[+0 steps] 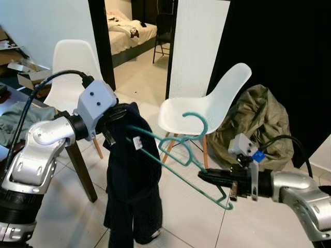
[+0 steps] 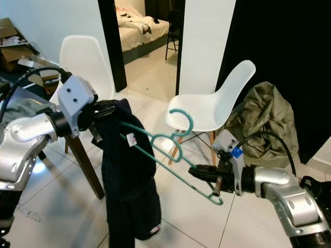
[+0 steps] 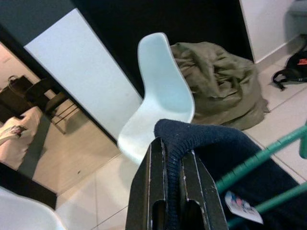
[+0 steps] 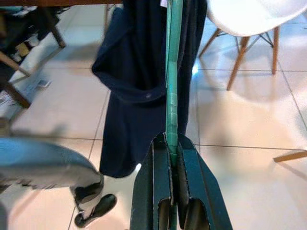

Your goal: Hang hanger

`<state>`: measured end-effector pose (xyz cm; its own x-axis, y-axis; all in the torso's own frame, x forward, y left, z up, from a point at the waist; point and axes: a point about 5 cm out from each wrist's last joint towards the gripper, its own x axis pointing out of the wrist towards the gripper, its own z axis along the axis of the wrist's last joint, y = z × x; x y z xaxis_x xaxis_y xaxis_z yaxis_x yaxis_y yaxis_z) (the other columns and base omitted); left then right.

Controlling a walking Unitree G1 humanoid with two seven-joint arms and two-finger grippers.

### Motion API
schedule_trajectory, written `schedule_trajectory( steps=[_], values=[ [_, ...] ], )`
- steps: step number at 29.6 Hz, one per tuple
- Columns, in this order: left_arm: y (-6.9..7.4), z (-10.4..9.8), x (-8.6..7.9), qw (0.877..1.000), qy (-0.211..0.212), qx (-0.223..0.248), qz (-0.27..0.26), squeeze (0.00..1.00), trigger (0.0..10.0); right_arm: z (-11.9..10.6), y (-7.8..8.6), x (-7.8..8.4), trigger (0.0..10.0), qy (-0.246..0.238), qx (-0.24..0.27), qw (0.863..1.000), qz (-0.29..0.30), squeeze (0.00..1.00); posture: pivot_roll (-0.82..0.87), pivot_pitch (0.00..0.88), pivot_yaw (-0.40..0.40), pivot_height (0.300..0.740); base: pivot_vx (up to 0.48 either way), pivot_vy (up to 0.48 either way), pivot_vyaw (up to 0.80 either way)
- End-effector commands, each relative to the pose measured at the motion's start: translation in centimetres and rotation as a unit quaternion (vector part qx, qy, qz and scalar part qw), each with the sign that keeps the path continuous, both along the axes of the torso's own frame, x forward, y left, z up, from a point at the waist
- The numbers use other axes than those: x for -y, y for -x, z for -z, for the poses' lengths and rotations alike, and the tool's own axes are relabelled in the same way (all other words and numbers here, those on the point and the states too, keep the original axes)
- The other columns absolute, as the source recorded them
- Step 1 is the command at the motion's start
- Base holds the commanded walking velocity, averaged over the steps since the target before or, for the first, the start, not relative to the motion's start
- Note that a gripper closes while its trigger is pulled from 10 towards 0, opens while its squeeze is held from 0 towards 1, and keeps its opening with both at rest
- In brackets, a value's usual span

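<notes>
My left gripper (image 1: 110,123) pinches the collar of the dark garment (image 1: 132,196), which hangs above the tiled floor (image 1: 181,222). My right gripper (image 1: 204,175) is clamped on the lower end of the green hanger (image 1: 178,157), held between both, before a white chair (image 1: 207,108).

Green hanger (image 1: 181,155) between both tools, dark garment (image 1: 132,181) on it.

The hanger (image 1: 178,155) is looking like smooth green plastic. The dark garment (image 1: 132,175) is showing a soft knitted cloth with a ribbed edge. The chair (image 1: 207,111) is showing a smooth white plastic shell on wooden legs. The floor (image 1: 186,217) tiles are gleaming glossy. The beanbag (image 1: 258,124) is looking like crumpled matt cloth.
</notes>
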<state>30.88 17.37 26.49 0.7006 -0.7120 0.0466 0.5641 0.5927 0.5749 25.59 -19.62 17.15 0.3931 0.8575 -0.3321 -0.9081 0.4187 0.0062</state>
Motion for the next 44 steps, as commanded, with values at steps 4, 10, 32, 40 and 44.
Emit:
schedule_trajectory(
  steps=[4,10,32,40,44],
  values=[
    [0.7,-0.6,0.9,0.999,-0.015,0.013,0.041,0.0,10.0,-0.1,0.6,-0.8,10.0,0.003,-0.003,0.999,-0.042,0.0,0.03,0.0,-0.028,0.74,0.0,0.0,0.0],
    [1.6,-0.1,3.8,0.992,-0.027,0.0,0.127,0.0,10.0,0.2,0.3,-2.6,10.0,0.015,-0.004,0.996,-0.089,0.0,0.04,0.0,-0.031,0.74,0.0,0.0,0.0],
    [4.7,4.1,9.9,0.958,-0.049,-0.083,0.27,0.0,10.0,-0.3,-3.1,-6.8,10.0,-0.049,0.066,0.996,-0.02,0.0,0.04,0.0,-0.032,0.74,0.0,0.0,0.0],
    [4.2,3.0,7.2,0.963,-0.065,-0.098,0.241,1.0,10.0,-0.2,-3.5,-6.8,10.0,-0.053,0.071,0.996,0.0,0.0,0.04,0.0,-0.034,0.74,0.0,0.0,0.0],
    [4.9,2.0,6.3,0.96,-0.073,-0.102,0.252,1.0,10.0,-0.4,-3.9,-7.2,10.0,-0.064,0.078,0.995,0.009,0.0,0.04,0.0,-0.036,0.74,0.0,0.0,0.0]
  ],
)
